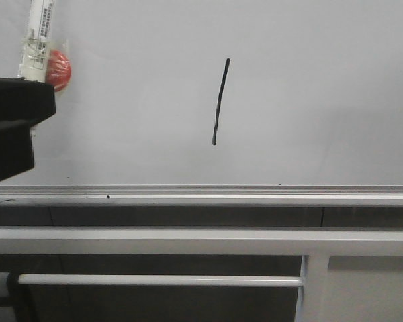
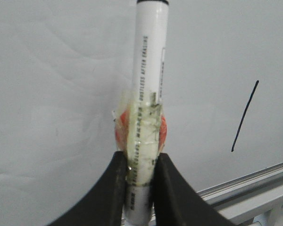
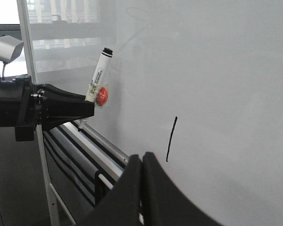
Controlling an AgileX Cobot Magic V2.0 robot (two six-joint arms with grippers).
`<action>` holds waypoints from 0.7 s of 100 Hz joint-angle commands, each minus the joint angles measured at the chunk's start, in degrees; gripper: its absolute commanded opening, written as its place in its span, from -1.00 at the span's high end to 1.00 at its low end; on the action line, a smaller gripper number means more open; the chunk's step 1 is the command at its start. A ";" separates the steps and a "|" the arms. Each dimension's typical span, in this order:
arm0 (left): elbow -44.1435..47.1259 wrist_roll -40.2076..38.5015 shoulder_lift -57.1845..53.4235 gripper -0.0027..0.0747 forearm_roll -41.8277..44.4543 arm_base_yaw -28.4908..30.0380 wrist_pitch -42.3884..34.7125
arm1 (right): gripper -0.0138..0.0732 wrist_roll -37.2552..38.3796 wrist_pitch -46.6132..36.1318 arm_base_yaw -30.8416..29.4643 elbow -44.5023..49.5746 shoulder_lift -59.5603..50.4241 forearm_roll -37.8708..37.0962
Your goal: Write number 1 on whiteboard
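Front view: number 1 [image 1: 219,102] on whiteboard [image 1: 322,80]. My left gripper [image 2: 140,165] clamps the marker [image 2: 147,89], tip off the board; right gripper [image 3: 142,162] jaws pressed together, empty.

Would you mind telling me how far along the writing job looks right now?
The writing looks done: a black stroke reading as a 1 stands on the whiteboard. The left gripper holds the marker off to the stroke's side. The right gripper is shut and empty. Little seems left.
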 commanded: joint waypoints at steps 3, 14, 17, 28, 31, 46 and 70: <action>-1.27 1.18 -0.57 0.98 2.91 1.08 -13.82 | 0.83 -0.17 1.10 -0.28 -1.59 0.45 0.57; -1.27 1.21 -0.57 0.98 5.51 2.86 -13.82 | 0.83 -0.17 1.10 -0.28 -1.59 0.45 0.57; -1.27 1.21 -0.57 0.98 6.24 3.48 -13.82 | 0.83 -0.17 1.10 -0.28 -1.59 0.45 0.57; -1.64 0.47 -0.57 0.98 7.34 5.17 -13.82 | 0.83 -0.17 1.10 -0.28 -1.59 0.45 0.57; -1.94 -0.15 -0.57 0.98 7.34 5.62 -13.82 | 0.83 -0.17 1.10 -0.28 -1.59 0.45 0.57; -3.11 -0.42 -0.57 0.98 7.59 7.34 -13.82 | 0.83 -0.17 1.10 -0.28 -1.59 0.45 0.57; -3.10 -0.79 -0.57 0.98 7.88 8.62 -13.82 | 0.83 -0.17 1.10 -0.28 -1.59 0.45 0.57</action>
